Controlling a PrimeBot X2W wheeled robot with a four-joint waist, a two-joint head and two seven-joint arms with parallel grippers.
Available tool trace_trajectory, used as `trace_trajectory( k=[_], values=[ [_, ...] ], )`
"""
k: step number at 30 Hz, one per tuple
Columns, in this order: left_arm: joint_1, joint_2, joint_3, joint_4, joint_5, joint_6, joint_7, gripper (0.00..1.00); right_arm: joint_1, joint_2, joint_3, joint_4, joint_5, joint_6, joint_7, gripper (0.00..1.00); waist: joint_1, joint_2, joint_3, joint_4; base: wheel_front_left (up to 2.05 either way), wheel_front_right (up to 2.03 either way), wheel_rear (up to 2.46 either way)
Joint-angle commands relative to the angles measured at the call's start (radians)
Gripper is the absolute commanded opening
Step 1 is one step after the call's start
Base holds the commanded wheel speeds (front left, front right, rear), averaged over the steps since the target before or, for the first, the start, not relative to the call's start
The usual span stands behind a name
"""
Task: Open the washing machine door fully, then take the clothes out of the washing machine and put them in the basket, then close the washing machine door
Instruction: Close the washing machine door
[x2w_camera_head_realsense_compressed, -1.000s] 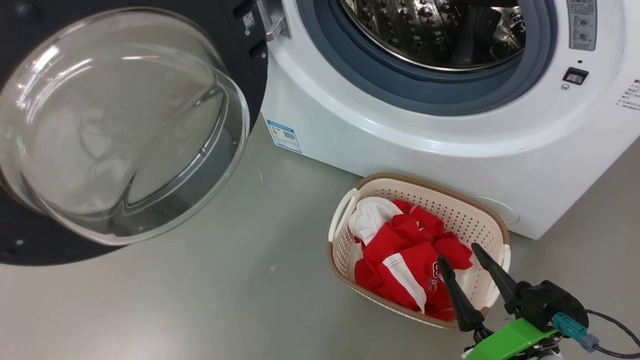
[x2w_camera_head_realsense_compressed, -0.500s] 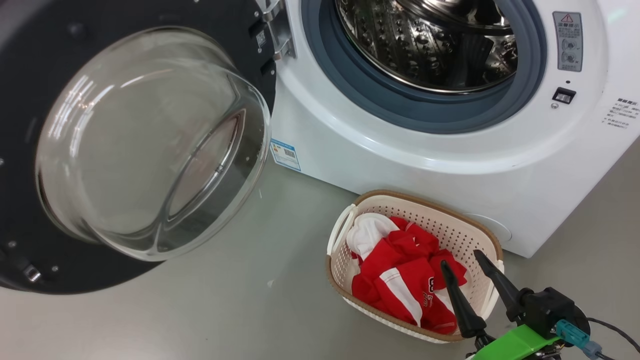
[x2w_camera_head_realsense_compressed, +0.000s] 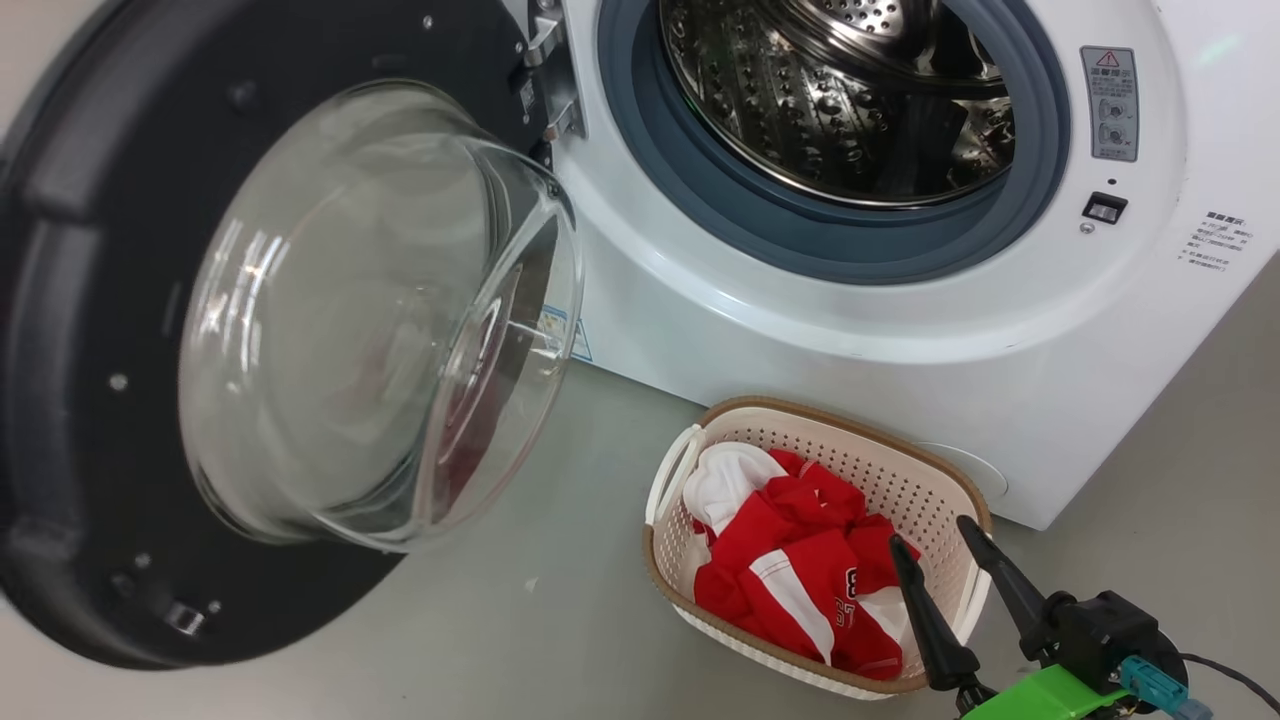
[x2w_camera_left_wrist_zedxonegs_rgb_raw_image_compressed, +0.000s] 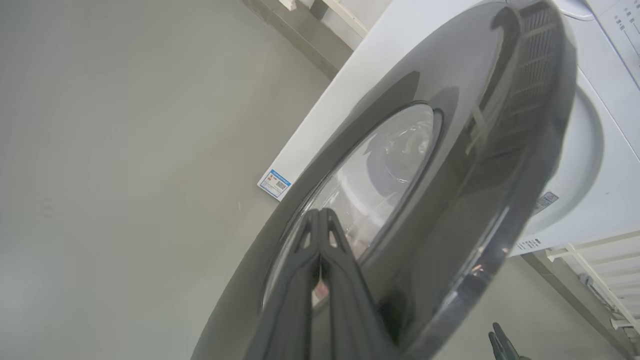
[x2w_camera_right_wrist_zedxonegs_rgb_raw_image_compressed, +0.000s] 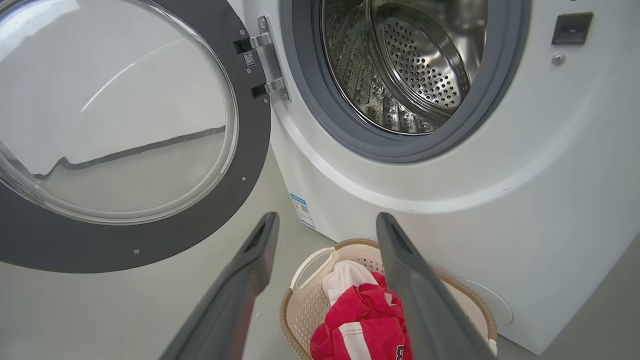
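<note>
Nearest in the head view is the right gripper (x2w_camera_head_realsense_compressed: 928, 532) at 5 o'clock, fingers spread wide and holding nothing, tips over the near side of the basket (x2w_camera_head_realsense_compressed: 800, 407). The clothes (x2w_camera_head_realsense_compressed: 790, 560) are bunched up in there, red and white.

The left gripper (x2w_camera_left_wrist_zedxonegs_rgb_raw_image_compressed: 320, 214) is pinched together with nothing in it. The door (x2w_camera_left_wrist_zedxonegs_rgb_raw_image_compressed: 475, 175) is dead ahead at its 12 o'clock, glossy outer face, tips at the edge of the glass. Touching or just off, can't tell.

The door hangs open at 9 o'clock, hinge (x2w_camera_head_realsense_compressed: 545, 90) on its 2 o'clock edge. So I'd guess the left arm shoves it toward the washing machine (x2w_camera_head_realsense_compressed: 800, 330) at 1 o'clock. The drum (x2w_camera_head_realsense_compressed: 800, 100) looks empty.
</note>
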Motion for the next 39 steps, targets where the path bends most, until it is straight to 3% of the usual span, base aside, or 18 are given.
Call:
trace_trajectory(
  k=[1, 12, 22, 39],
  values=[
    [0.005, 0.055, 0.033, -0.046, -0.016, -0.007, 0.009, 0.00, -0.003, 0.000, 0.018, -0.028, 0.011, 0.006, -0.006, 1.00, 0.0000, 0.0000, -0.003, -0.003, 0.00, 0.00, 0.00],
    [0.057, 0.045, 0.014, -0.252, -0.088, -0.007, 0.045, 0.00, 0.004, 0.003, 0.010, -0.031, 0.011, 0.006, -0.006, 1.00, 0.0000, 0.0000, -0.010, -0.012, 0.00, 0.00, 0.00],
    [0.057, -0.007, -0.028, -0.415, -0.106, -0.007, 0.050, 0.00, 0.003, 0.007, 0.008, -0.031, 0.010, 0.006, -0.006, 1.00, 0.0000, 0.0000, -0.014, -0.018, 0.00, 0.00, 0.00],
    [0.100, -0.020, -0.046, -0.358, -0.036, -0.007, -0.077, 0.00, 0.003, 0.010, 0.019, -0.028, 0.015, 0.006, -0.006, 1.00, 0.0000, 0.0000, -0.039, -0.015, 0.00, 0.00, 0.00]
  ],
)
